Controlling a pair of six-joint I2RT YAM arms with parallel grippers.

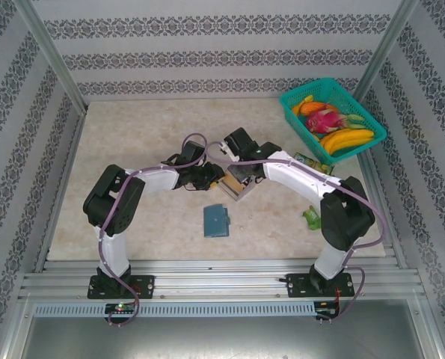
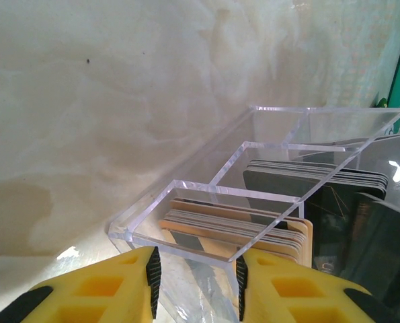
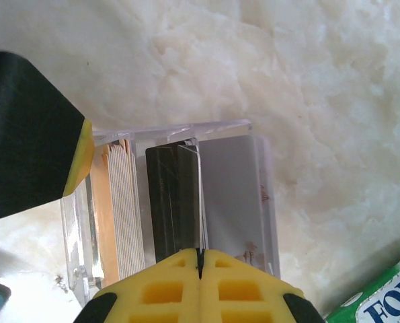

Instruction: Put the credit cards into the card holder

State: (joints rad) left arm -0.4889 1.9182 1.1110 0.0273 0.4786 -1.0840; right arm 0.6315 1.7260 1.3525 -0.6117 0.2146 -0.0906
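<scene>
**Right gripper** [image 3: 200, 256]: closed tight, pinching one upright card [image 3: 199, 182] edge-on in the middle compartment of the clear tray [image 3: 186, 128], among the credit cards [image 3: 122, 208].

**Left gripper** [image 2: 198, 269]: part-open, straddling the tray's left end; whether it clamps is unclear.

**Step in hand:** lift the card straight up, clear of the dividers, then bring it near to the card holder [image 1: 215, 221] on the table.

**Surroundings:** the left arm crowds the tray. A fruit basket [image 1: 333, 120] stands far right, a snack packet [image 1: 312, 217] right.
</scene>
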